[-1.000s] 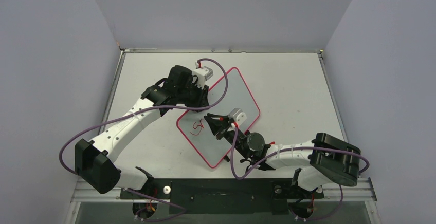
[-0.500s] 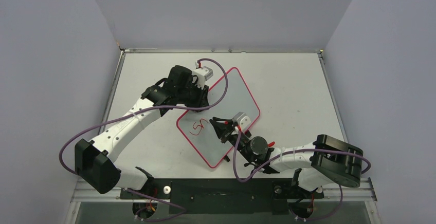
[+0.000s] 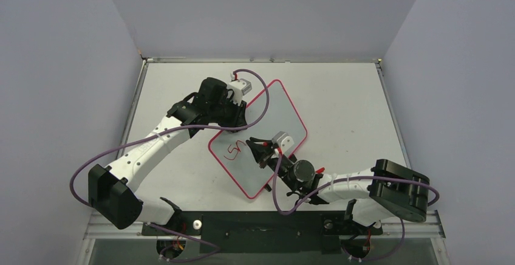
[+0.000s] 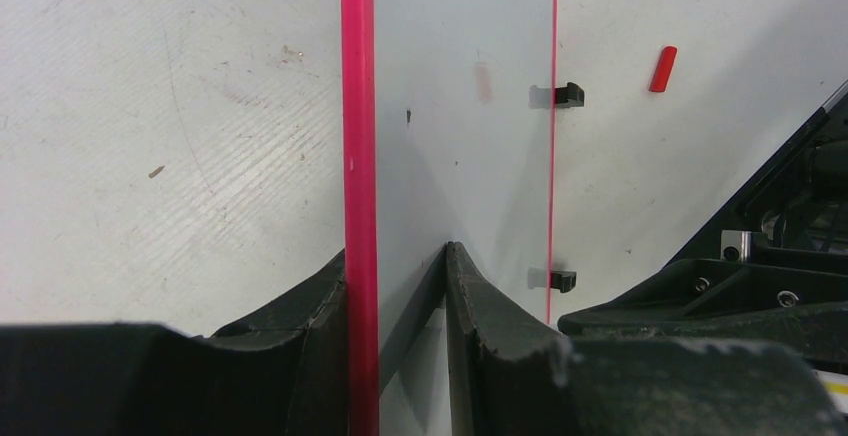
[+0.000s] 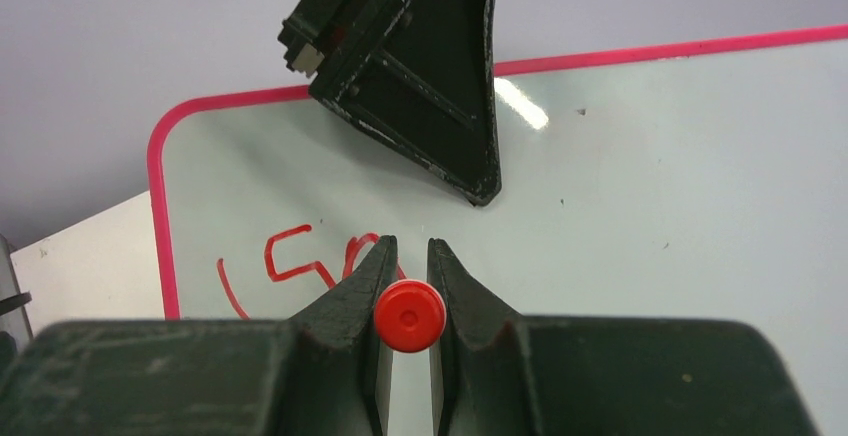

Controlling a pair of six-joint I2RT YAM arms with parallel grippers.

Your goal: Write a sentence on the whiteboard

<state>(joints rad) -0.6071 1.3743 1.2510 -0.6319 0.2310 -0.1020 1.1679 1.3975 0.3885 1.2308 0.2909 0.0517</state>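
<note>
On the pale table (image 3: 340, 95) the whiteboard (image 3: 276, 113) lies askew at centre, the sentence (image 3: 234, 149) begun toward its 8 o'clock corner; in the left wrist view the left gripper (image 4: 397, 254) clamps its pink edge, likely steadying it; in the right wrist view the right gripper (image 5: 410, 244) pinches a red marker (image 5: 409, 316) for writing.

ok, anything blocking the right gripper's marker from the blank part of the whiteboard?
Nothing visible. The right gripper holds the marker at the lettering, and the whiteboard beside it is bare. The left gripper clamps the board's edge beyond, one finger overlapping the surface above the writing, seemingly off the line's path.
</note>
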